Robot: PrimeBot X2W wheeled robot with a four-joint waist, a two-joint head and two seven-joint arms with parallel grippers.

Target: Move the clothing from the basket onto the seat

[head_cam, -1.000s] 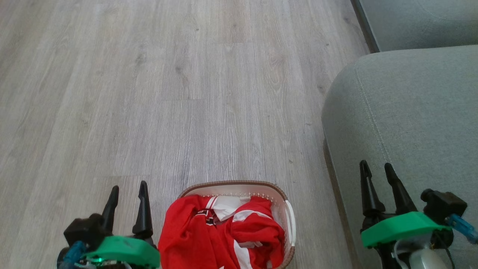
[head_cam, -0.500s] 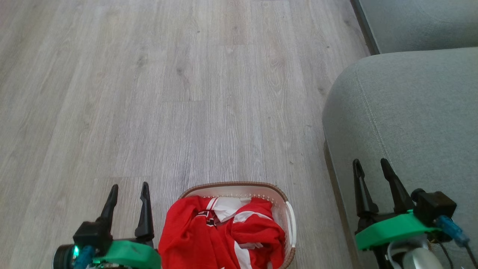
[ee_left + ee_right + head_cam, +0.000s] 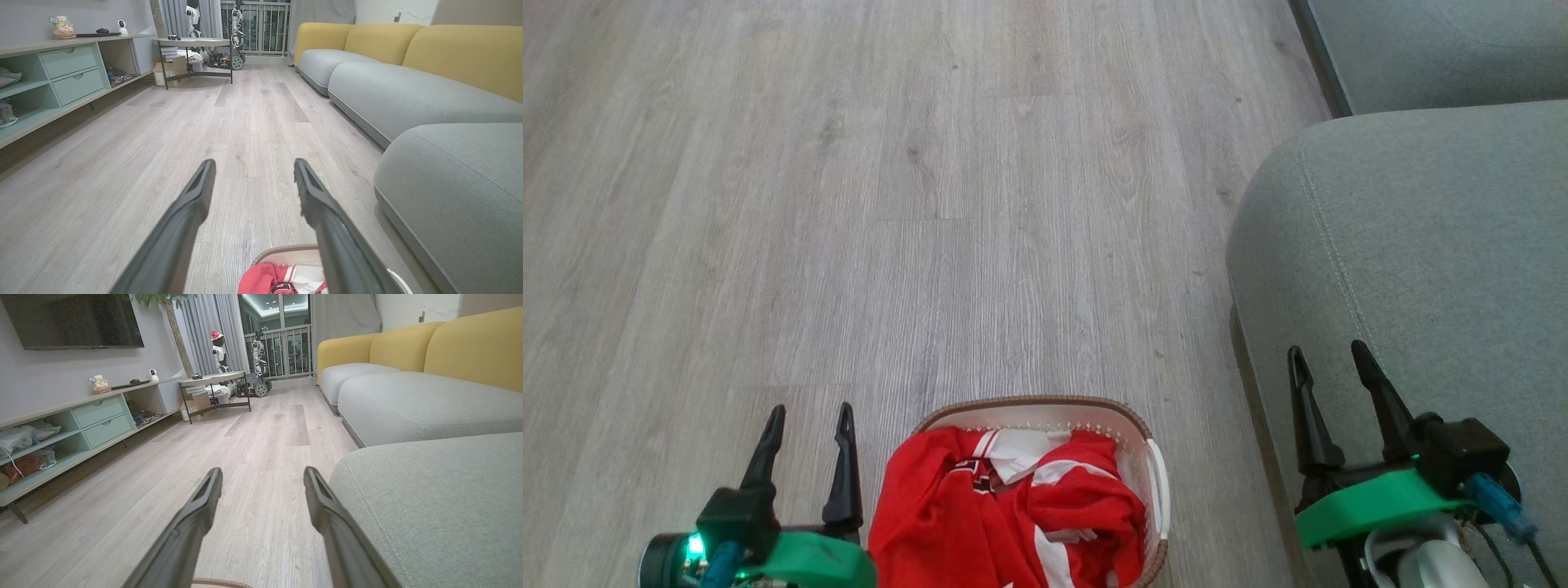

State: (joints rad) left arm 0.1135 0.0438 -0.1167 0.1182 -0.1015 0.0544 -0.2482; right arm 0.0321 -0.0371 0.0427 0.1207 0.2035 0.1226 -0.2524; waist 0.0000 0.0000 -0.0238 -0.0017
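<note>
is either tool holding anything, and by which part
Nothing is held. The left tool and right tool are both open and empty; the clothing lies in the basket.

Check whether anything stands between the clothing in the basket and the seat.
Nothing visible does. The clothing lies heaped in the basket, which stands beside the seat; only a bare strip of floor separates them.
</note>
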